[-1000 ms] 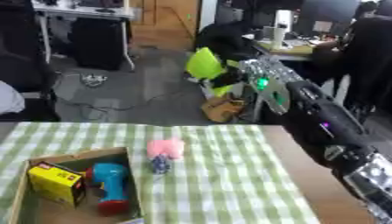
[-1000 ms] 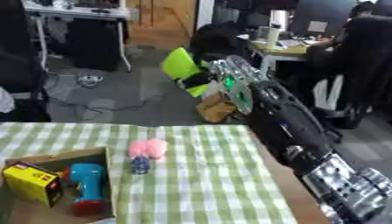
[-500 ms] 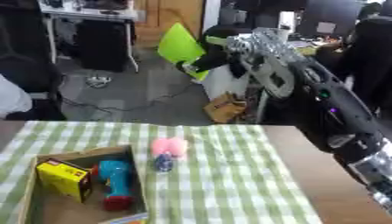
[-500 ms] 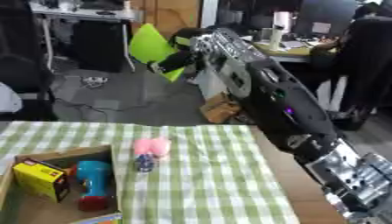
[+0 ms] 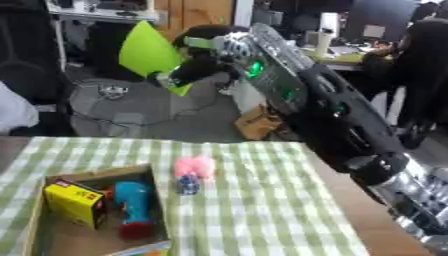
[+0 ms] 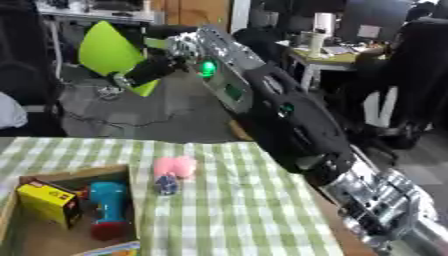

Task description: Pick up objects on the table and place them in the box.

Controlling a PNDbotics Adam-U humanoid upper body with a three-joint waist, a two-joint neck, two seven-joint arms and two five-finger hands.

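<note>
A pink soft toy (image 5: 194, 166) lies on the green checked tablecloth (image 5: 262, 210), with a small dark blue object (image 5: 188, 184) touching its near side. Just left of them stands an open cardboard box (image 5: 39, 200). Inside it are a yellow carton (image 5: 74, 202) and a blue toy with a red end (image 5: 133, 209). My right arm (image 5: 332, 115) stretches from the lower right up and across. Its hand (image 5: 194, 71) hangs blurred, high above the table's far edge, well away from the toys and with a lime green object in it. The left hand does not show.
Beyond the table is open floor with a brown bag (image 5: 261, 122) and office desks. Bare wood of the table (image 5: 354, 220) shows along the cloth's right side.
My right arm has swung to the left, carrying the hand from the upper right to the upper middle. The view has shifted a little too. The toys and box lie as before.
</note>
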